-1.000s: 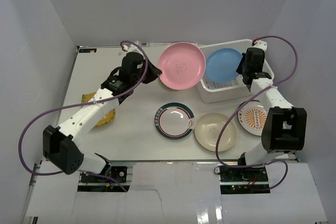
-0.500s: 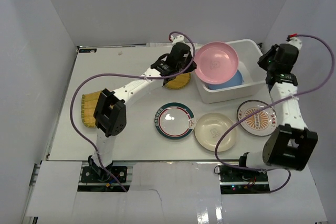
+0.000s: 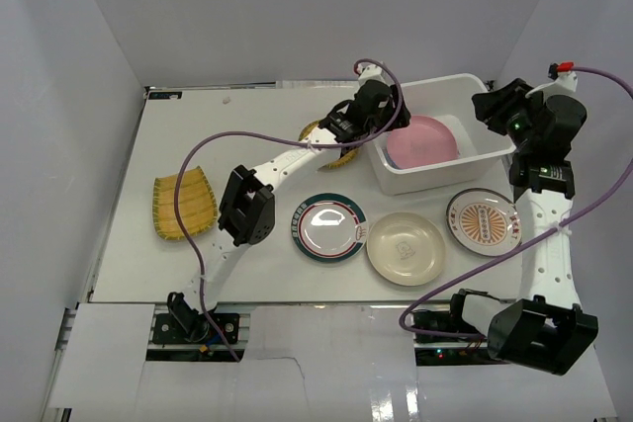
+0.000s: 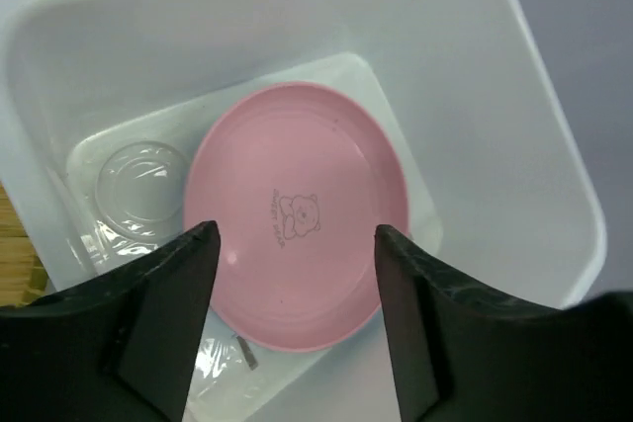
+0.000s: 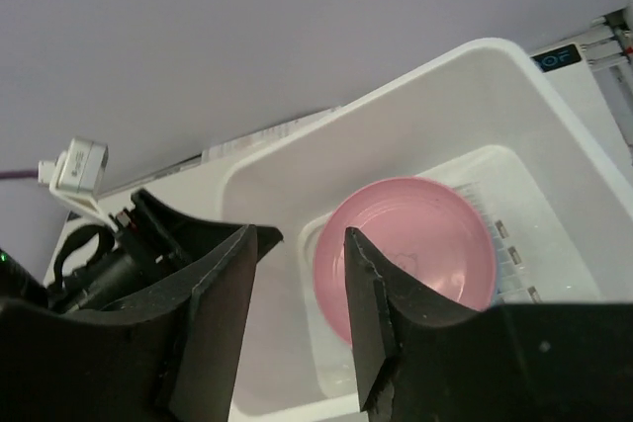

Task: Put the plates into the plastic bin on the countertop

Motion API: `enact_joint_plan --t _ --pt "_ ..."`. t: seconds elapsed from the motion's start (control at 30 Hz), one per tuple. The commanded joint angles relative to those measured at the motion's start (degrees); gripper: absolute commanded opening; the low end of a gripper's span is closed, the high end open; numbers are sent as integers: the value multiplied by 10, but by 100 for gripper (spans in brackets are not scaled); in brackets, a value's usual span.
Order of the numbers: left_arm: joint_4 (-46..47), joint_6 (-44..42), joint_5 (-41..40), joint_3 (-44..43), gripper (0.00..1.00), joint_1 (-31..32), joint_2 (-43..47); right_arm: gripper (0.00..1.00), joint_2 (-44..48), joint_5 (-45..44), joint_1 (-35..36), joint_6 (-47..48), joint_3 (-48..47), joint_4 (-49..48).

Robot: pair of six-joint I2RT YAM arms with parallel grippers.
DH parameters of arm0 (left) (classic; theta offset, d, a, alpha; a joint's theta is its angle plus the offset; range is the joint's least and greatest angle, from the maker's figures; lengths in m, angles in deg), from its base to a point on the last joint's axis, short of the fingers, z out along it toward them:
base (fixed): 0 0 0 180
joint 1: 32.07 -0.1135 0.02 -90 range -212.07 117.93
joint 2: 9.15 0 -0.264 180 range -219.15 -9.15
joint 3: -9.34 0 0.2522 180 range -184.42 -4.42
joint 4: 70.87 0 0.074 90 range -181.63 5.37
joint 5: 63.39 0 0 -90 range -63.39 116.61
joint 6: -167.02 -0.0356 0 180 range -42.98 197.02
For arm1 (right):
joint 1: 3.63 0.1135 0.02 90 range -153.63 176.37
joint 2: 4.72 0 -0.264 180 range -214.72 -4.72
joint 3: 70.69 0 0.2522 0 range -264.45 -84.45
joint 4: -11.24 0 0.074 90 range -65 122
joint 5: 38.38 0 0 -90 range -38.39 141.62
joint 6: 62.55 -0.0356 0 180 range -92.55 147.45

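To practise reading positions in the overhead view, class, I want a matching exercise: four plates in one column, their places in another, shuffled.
Plates
1. pink plate
2. cream plate
3. yellow ribbed plate
4. orange-sunburst plate

Places
A. alone at the left side of the countertop
B. inside the plastic bin
C. just right of the green-rimmed plate
D. by the right edge, on the near side of the bin

Pairs: 1-B, 2-C, 3-A, 4-D

place: robot lab cell | evidence: pale walls [image 3: 297, 7], white countertop [image 3: 198, 116], 2 bolted arms [image 3: 287, 158] [image 3: 542, 214]
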Motion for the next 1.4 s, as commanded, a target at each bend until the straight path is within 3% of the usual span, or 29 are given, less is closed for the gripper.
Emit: enact_joint_plan --t 0.0,0.03,0.13,0.23,0.27,0.33,0.37,0.43,0.47,0.5,0.57,0.7,0.83,0.97,1.07,1.37 --pt "15 -37 -11 -17 76 -4 62 48 5 91 17 22 -20 -1" --pt "23 -49 -12 1 85 -4 95 50 4 96 26 34 -25 -1" --pt "49 -92 -37 46 88 -5 162 54 -12 105 85 50 -34 5" --pt "71 -116 -82 175 89 -10 288 54 -34 40 234 77 -32 11" --pt "77 -115 -90 278 89 -14 367 54 -47 13 267 82 -26 3" --pt "76 -86 -109 390 89 -34 451 54 -63 -12 350 87 -6 -29" --pt "68 -70 -115 498 89 -58 537 54 -85 -26 374 96 -2 -29" --pt "33 -8 -106 604 89 -99 625 54 -128 -26 425 103 -4 -57" --pt "20 10 -97 703 88 -123 670 54 -145 -27 441 99 -7 -61" --pt "3 26 -94 747 88 -167 755 54 -162 -28 476 96 -11 -66" --pt "-68 72 -97 847 86 -220 832 56 -217 -48 513 86 -27 -82" --pt "-195 159 -117 932 84 -237 1003 71 -318 -129 581 107 -82 -69" --pt "-317 281 -117 983 83 -238 1084 78 -435 -209 592 187 -164 9" --pt "-380 416 -151 1012 89 -237 1110 81 -469 -290 597 342 -175 11" --pt "-374 431 -167 1021 98 -237 1092 86 -493 -344 603 447 -175 -6" --pt "-321 481 -226 1077 98 -238 1046 84 -633 -423 605 579 -259 -19"
